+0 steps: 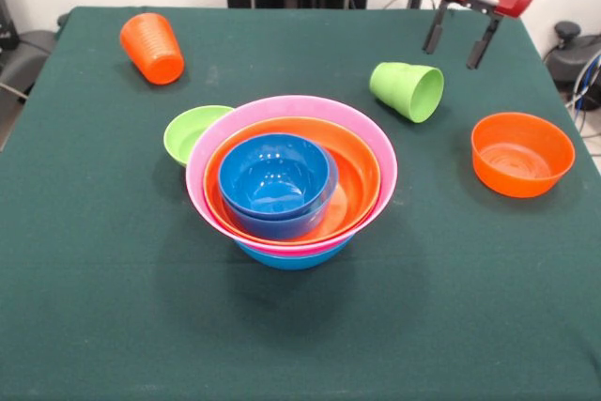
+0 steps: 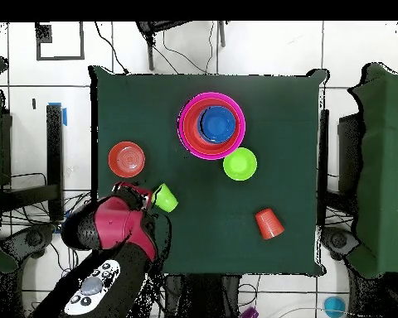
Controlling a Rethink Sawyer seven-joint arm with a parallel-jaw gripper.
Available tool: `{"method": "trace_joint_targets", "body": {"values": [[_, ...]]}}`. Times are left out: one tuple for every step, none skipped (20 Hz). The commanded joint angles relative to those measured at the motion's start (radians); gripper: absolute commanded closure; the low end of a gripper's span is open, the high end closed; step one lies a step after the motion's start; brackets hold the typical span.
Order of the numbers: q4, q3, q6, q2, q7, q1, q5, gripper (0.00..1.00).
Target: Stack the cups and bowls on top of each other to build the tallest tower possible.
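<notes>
The tower (image 1: 291,185) (image 2: 211,125) stands mid-table: a small blue bowl (image 1: 277,180) nested in an orange bowl (image 1: 352,185), inside a pink bowl (image 1: 300,108), on a wide blue bowl (image 1: 293,256). A small lime-green bowl (image 1: 192,131) (image 2: 240,164) touches its left side. The lime-green cup (image 1: 408,90) (image 2: 164,198) lies on its side. The orange ribbed cup (image 1: 152,48) (image 2: 269,223) lies on its side at the far left. A small orange bowl (image 1: 522,153) (image 2: 126,159) sits at right. My gripper (image 1: 460,42) hangs open above the table, just right of and behind the green cup, holding nothing.
The dark green cloth-covered table (image 1: 94,307) reaches the picture's edges. Cables and a dark chair base (image 1: 573,53) lie beyond its right side. In the overhead view my arm (image 2: 111,240) covers the table's near-left corner.
</notes>
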Motion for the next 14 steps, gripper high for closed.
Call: {"method": "trace_joint_targets", "body": {"values": [[0.067, 0.087, 0.015, 0.010, 0.123, -0.037, -0.033, 0.00], [0.067, 0.089, 0.007, 0.012, 0.120, -0.041, -0.036, 0.00], [0.064, 0.092, 0.008, 0.010, 0.112, -0.044, -0.042, 0.00], [0.068, 0.093, 0.008, 0.005, 0.111, -0.045, -0.044, 0.00], [0.073, 0.093, 0.008, -0.001, 0.110, -0.046, -0.046, 0.00], [0.077, 0.094, 0.007, -0.007, 0.108, -0.047, -0.048, 0.00], [0.086, 0.097, 0.008, -0.016, 0.105, -0.049, -0.052, 0.00], [0.095, 0.100, 0.009, -0.026, 0.101, -0.051, -0.057, 0.00], [0.108, 0.103, 0.012, -0.041, 0.099, -0.051, -0.061, 0.00], [0.117, 0.104, 0.011, -0.052, 0.099, -0.052, -0.062, 0.00], [0.128, 0.103, 0.018, -0.065, 0.095, -0.050, -0.066, 0.00], [0.136, 0.105, 0.017, -0.073, 0.096, -0.049, -0.067, 0.00], [0.144, 0.106, 0.016, -0.080, 0.096, -0.049, -0.068, 0.00], [0.147, 0.107, 0.013, -0.082, 0.097, -0.051, -0.067, 0.00]]}}
